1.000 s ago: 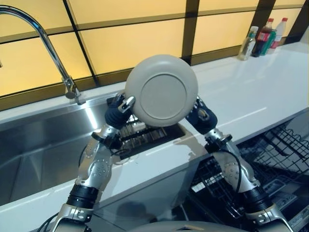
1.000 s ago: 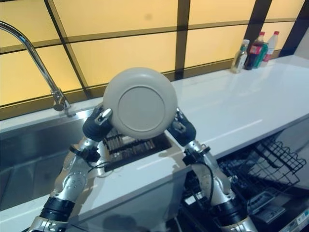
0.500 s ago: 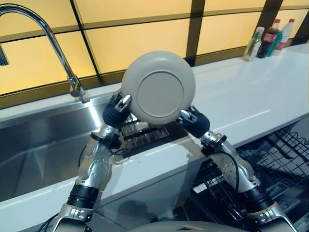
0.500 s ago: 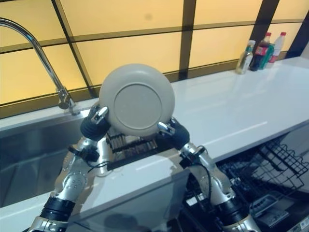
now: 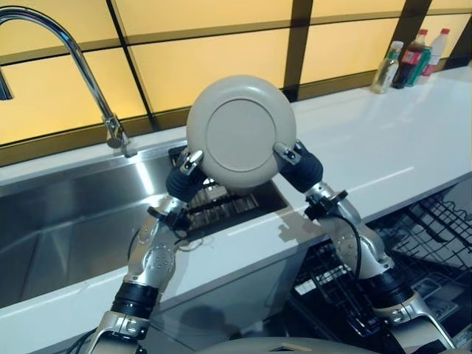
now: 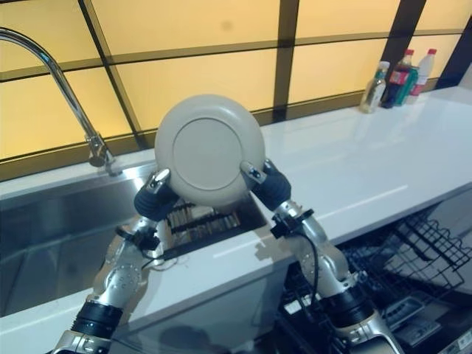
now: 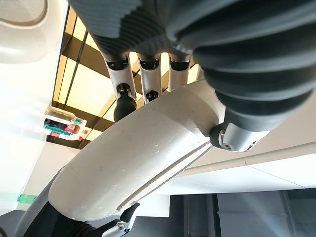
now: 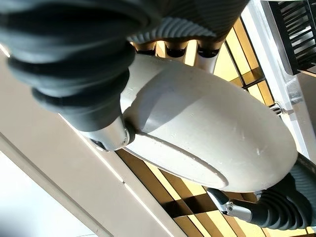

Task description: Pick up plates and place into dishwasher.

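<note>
Grey scuffed plate (image 5: pixel 240 131) clamped between left robot hand (image 5: pixel 187 177) and right robot hand (image 5: pixel 299 166).

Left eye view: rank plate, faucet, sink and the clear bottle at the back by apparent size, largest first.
1. sink
2. plate, held up nearer the camera, which inflates it
3. faucet, tall but thin, so its place against the plate is unsure
4. clear bottle, far back, which shrinks it
</note>
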{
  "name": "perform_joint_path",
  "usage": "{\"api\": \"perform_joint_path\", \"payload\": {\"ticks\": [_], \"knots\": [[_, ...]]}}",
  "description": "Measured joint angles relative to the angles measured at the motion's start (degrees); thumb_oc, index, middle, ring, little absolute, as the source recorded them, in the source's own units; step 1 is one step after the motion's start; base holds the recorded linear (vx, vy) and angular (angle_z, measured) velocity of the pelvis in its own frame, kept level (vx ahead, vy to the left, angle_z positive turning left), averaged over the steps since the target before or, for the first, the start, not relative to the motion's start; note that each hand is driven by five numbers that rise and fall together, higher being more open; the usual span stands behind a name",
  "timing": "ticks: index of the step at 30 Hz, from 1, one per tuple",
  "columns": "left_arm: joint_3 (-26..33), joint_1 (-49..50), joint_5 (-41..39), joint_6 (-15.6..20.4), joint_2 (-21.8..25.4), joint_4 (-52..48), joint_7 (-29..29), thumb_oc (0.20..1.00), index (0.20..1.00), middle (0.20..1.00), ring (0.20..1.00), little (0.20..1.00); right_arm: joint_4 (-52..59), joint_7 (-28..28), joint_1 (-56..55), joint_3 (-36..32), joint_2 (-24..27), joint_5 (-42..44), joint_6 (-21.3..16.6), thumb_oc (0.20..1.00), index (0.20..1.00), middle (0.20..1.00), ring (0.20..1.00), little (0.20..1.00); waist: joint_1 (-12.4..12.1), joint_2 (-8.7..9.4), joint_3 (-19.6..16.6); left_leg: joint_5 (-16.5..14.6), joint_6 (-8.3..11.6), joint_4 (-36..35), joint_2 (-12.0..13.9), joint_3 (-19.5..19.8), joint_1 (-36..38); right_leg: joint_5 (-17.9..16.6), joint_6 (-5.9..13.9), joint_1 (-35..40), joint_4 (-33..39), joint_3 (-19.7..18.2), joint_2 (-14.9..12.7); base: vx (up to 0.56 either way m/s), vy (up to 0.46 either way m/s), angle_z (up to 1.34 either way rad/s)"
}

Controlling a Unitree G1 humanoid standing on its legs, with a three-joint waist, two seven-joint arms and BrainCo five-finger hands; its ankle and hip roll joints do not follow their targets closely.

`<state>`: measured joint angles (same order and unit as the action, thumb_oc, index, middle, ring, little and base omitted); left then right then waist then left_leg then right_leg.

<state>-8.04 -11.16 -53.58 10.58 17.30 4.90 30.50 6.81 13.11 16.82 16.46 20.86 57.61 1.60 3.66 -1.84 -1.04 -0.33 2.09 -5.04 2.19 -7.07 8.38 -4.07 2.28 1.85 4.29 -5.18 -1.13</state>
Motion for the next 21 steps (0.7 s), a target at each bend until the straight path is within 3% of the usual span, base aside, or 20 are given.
{"api": "perform_joint_path", "payload": {"ticks": [6,7,8,18,21], "knots": [[0.0,0.0,0.0,-0.1,0.0,0.0,0.3,0.200,0.200,0.200,0.200,0.200,0.0,0.3,0.0,0.0,0.0,0.6,-0.1,0.200,0.200,0.200,0.200,0.200,0.2,0.00,0.0,0.0,0.00,0.0,0.0,-0.2,0.0,0.0,0.01,0.0,0.0,-0.1,0.0,0.00,0.000,0.00],[-0.2,0.0,0.0,-0.1,0.0,0.0,0.2,0.555,0.555,0.555,0.555,0.555,0.0,0.3,0.0,0.0,0.0,0.6,-0.2,0.200,0.200,0.200,0.200,0.200,0.2,0.00,0.0,0.0,0.00,0.0,0.0,-0.3,0.0,0.0,0.01,0.0,0.0,-0.1,0.0,0.00,0.000,0.00],[-0.5,0.0,0.1,-0.3,0.0,0.2,-0.3,1.000,1.000,1.000,1.000,1.000,0.0,0.3,0.0,0.0,-0.1,0.6,-0.4,0.200,0.200,0.200,0.200,0.200,0.2,0.00,0.0,0.0,0.00,0.0,0.0,-0.4,0.1,0.0,0.01,0.0,0.0,-0.2,0.0,0.00,0.000,0.00],[-1.5,0.3,-0.2,-0.6,-1.5,0.4,-4.5,1.000,1.000,1.000,1.000,1.000,2.9,0.9,-2.7,-1.1,-1.4,1.1,-1.7,0.200,0.200,0.200,0.200,0.200,0.4,0.09,0.0,0.0,0.00,0.0,0.0,-0.6,0.0,-0.1,0.08,-0.1,-0.1,-0.4,0.1,-0.01,-0.003,0.00],[0.5,2.2,-1.8,0.2,-2.3,-3.4,-5.4,1.000,1.000,1.000,1.000,1.000,3.2,0.0,-4.9,-3.7,-2.1,1.8,-4.0,0.200,0.200,0.200,0.200,0.200,0.4,0.39,0.2,0.0,-0.01,0.0,0.0,-0.6,0.0,-0.1,0.09,-0.1,-0.1,-0.4,0.0,-0.02,-0.011,0.00]]}}
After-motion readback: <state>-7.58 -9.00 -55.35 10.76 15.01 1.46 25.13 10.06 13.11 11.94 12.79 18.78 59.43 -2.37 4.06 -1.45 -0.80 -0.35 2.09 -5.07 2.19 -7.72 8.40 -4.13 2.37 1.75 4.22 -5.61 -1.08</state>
